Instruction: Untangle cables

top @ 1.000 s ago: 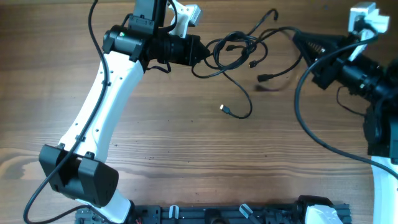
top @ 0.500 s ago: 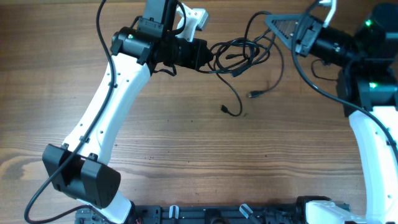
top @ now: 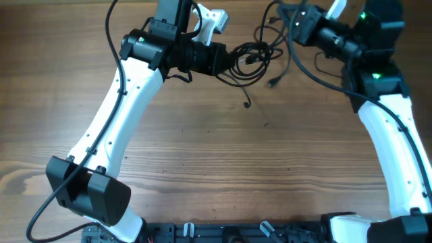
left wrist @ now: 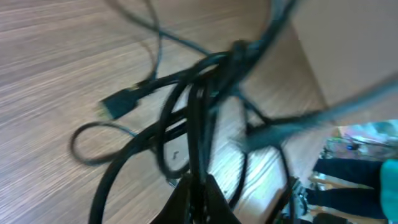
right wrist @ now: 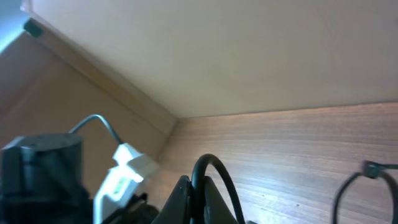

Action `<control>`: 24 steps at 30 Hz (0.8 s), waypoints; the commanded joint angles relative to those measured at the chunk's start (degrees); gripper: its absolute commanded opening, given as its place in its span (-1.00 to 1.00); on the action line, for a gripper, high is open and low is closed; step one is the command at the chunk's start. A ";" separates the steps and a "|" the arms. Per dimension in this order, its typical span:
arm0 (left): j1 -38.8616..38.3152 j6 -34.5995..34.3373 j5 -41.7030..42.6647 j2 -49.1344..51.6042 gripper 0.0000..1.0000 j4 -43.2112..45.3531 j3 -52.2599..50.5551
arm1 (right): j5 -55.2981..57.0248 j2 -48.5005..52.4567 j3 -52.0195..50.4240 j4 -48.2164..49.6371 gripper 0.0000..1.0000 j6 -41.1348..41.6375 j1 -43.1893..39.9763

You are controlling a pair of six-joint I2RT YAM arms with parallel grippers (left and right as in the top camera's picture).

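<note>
The cables [top: 255, 55] are a knotted black bundle lifted between my two arms at the top middle of the overhead view, with loose plug ends [top: 247, 104] dangling below. My left gripper [top: 227, 61] is shut on strands at the bundle's left side; in the left wrist view the cables [left wrist: 199, 106] run up from between its closed fingers [left wrist: 217, 202]. My right gripper [top: 291, 20] is shut on a cable strand at the upper right; in the right wrist view a black cable loop [right wrist: 214, 177] arches out from between its closed fingers [right wrist: 180, 199].
The wooden table [top: 223, 169] lies below. Thicker black arm wires [top: 317, 67] hang by the right arm. A black rail [top: 236, 233] runs along the front edge. A white camera mount [top: 212, 19] sits on the left wrist.
My right gripper has swung left and down toward the bundle, carrying its strand. The dangling plug ends have risen and drawn in. My left gripper has shifted slightly and still holds.
</note>
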 commanded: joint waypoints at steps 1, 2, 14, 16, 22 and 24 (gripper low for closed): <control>-0.11 0.61 7.19 -0.66 -0.92 0.15 0.09 | 4.57 1.16 1.25 0.31 -0.91 -3.39 0.24; -0.11 -1.36 7.37 -0.66 -0.92 0.35 0.09 | 4.57 1.31 1.25 0.26 -0.91 -4.50 0.24; -0.11 -46.34 16.76 -0.66 -0.92 22.32 0.09 | 5.77 1.33 1.25 -3.80 -0.91 -5.66 1.84; -0.11 -53.02 16.79 -0.66 -0.92 27.39 0.09 | 5.81 1.38 1.25 -4.76 -0.91 -5.81 3.50; -1.44 -64.70 16.79 -0.66 -0.92 36.74 0.09 | 8.33 1.60 1.25 -5.35 -0.91 -5.62 6.25; -1.86 -66.51 16.76 -0.66 -0.92 38.12 0.09 | 9.29 1.60 1.25 -5.35 -0.91 -5.55 7.23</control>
